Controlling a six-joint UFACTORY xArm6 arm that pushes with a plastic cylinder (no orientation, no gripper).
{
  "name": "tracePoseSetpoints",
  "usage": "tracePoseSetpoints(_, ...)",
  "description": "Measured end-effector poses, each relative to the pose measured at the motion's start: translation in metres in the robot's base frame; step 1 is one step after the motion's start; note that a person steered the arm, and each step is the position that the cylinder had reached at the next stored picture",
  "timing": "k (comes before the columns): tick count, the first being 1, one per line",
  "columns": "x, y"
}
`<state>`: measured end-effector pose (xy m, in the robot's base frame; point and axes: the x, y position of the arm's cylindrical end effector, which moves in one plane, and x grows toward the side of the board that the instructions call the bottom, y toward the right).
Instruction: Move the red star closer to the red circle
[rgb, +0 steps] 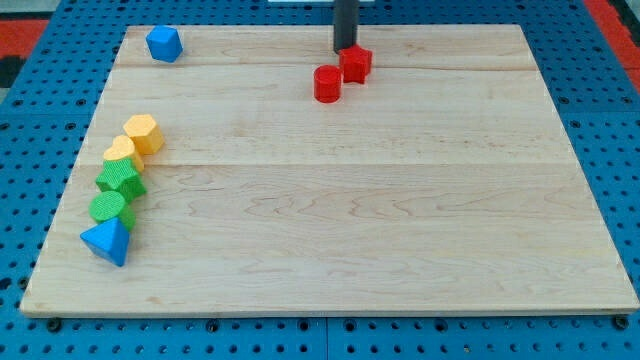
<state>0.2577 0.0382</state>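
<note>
Light wooden board (330, 200) on a blue pegboard surface (620, 120).

Red star-shaped block (355, 64) — near the view's top, touching or nearly touching the red cylindrical circle block (327, 84) at its lower left.

My tip (345, 49) — a bare rod end, holding nothing — sits at the star's upper-left edge; contact looks likely, though I cannot tell for sure.

Blue angular block (164, 44): top left corner.

Left edge, top to bottom: orange-yellow hexagonal block (144, 133), pale yellow block (120, 152), green star-like block (121, 179), green round block (108, 207), blue triangular block (107, 241).

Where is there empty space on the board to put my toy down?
The whole middle and the view's right are bare, below the red circle and red star, where my tip sits. It is crowded along the view's left edge, from yellow hexagon to blue triangle.
</note>
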Motion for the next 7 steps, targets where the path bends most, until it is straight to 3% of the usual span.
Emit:
tracePoseSetpoints(1, 0.044, -0.009)
tracePoseSetpoints(2, 0.034, 0.004)
tracePoseSetpoints(3, 0.016, 0.039)
tracePoseSetpoints(5, 0.046, 0.13)
tracePoseSetpoints(6, 0.066, 0.09)
tracePoseSetpoints(7, 0.059, 0.04)
